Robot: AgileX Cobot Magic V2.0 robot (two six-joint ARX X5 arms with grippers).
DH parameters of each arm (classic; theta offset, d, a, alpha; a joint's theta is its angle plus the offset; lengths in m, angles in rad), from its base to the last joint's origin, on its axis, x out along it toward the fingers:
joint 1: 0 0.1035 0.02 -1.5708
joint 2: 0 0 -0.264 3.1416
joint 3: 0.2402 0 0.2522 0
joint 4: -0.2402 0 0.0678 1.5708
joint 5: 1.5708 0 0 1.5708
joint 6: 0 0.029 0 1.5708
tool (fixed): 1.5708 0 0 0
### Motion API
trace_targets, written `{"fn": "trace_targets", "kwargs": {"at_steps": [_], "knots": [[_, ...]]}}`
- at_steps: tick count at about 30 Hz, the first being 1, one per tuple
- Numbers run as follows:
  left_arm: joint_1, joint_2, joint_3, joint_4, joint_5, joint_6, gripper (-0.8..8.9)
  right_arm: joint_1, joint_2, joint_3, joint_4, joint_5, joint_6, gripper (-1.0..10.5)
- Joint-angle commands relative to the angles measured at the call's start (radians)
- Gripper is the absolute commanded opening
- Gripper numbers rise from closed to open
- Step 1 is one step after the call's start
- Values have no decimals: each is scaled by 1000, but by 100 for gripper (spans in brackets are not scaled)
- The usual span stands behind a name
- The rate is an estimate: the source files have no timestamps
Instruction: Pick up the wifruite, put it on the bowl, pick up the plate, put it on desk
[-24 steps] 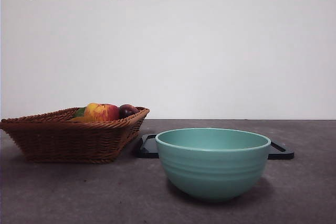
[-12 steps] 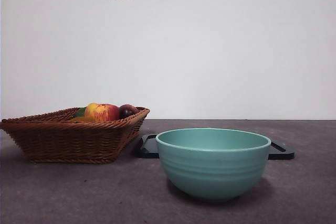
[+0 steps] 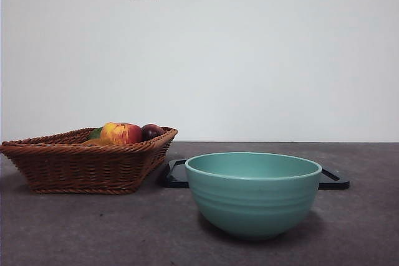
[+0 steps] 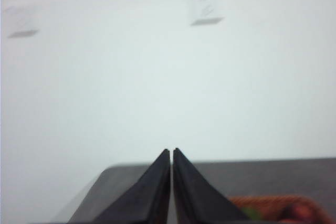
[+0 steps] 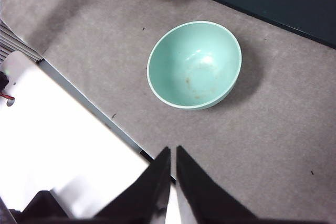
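On the near table [image 3: 75,228], right of centre, stands the teal-green bowl [image 3: 253,194], upright and holding nothing, as seen from above through the right wrist view. Just behind it lies a flat dark tray [image 3: 176,175], probably the plate of the task, with its ends showing either side of the bowl. To the left sits a wicker basket [image 3: 81,166], close beside the tray, holding a red-yellow apple [image 3: 120,133], a dark purple fruit [image 3: 151,131] and a sliver of something green. Between apple and basket rim peeks a dull orange-brown patch, probably the wifruite [image 3: 95,142], mostly hidden, so hard to confirm.

High above the table hangs the right gripper [image 5: 173,153], jaws pressed nearly together and holding nothing, looking down on the bowl. Raised too is the left gripper [image 4: 171,153], jaws likewise narrow and gripping nothing, aimed at the far wall with the basket edge low in its view. Neither reaches the front view.

Judging by this, no fruit moved yet; reaching into the basket comes first.
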Motion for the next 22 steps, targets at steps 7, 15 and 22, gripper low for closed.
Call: {"fn": "trace_targets", "kwargs": {"at_steps": [7, 15, 22], "knots": [[37, -128, -250, 5, -34, 4, 7, 9, 3, 18, 4, 2, -5, 9], [37, -197, -389, -9, -34, -35, 7, 9, 3, 18, 4, 2, -5, 9], [37, -209, -428, -38, -34, -49, 7, 9, 3, 18, 4, 2, -5, 9]]}}
